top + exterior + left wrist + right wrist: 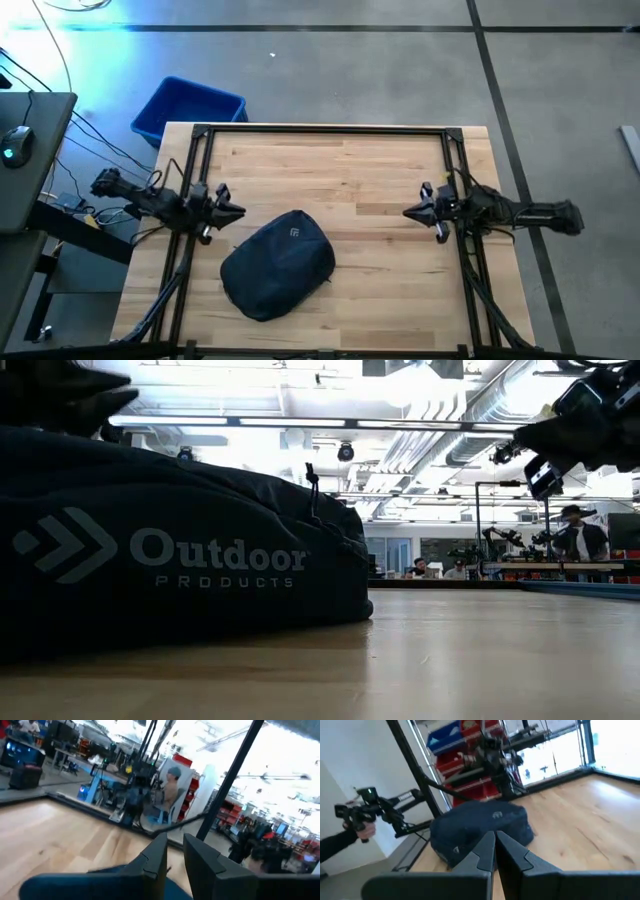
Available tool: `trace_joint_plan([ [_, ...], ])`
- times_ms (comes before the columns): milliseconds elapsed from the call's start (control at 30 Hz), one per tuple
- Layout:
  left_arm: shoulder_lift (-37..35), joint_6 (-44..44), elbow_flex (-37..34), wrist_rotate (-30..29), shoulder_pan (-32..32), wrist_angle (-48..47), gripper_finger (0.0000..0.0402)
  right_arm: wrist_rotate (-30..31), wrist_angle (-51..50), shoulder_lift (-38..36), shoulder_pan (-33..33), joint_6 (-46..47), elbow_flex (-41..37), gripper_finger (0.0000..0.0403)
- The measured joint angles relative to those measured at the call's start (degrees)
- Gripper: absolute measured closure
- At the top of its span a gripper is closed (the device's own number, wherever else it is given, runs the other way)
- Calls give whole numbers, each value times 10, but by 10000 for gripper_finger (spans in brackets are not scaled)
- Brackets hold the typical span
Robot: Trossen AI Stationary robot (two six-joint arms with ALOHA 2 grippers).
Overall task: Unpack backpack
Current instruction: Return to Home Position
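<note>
The dark navy backpack (278, 262) lies on the wooden table near its front edge, left of the middle, with its small pale square logo (295, 233) facing up. It fills the left of the low view (180, 550) and shows in the right wrist view (480, 827). My left gripper (238, 211) hovers level just off the backpack's far left side. Its fingers (160, 855) stand a narrow gap apart with nothing between them. My right gripper (408, 212) hovers level at the table's right, pointing toward the backpack, shut (495, 842) and holding nothing.
A blue plastic bin (190, 108) stands on the floor beyond the table's far left corner. Black frame rails (330, 130) run along the table's far edge and sides. Bare wood lies between the grippers and toward the far edge. A person's hand (357, 830) holds a device beyond the table.
</note>
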Motion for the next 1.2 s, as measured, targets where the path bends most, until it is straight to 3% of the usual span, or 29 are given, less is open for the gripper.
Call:
trace_joint_plan([
  [133,19,-28,0,49,49,-15,364,-41,19,1,-32,-5,0,403],
  [300,31,-3,0,144,109,36,386,-84,18,2,-68,-4,0,403],
  [500,31,8,1,214,171,48,400,-96,14,2,-90,-20,0,403],
  [633,31,41,1,216,183,17,400,-62,-4,2,-93,-32,0,403],
  [900,31,22,1,215,181,-90,400,-55,-22,2,-93,-34,0,403],
  [1200,32,22,1,213,181,-91,399,-55,-21,2,-93,-34,0,403],
])
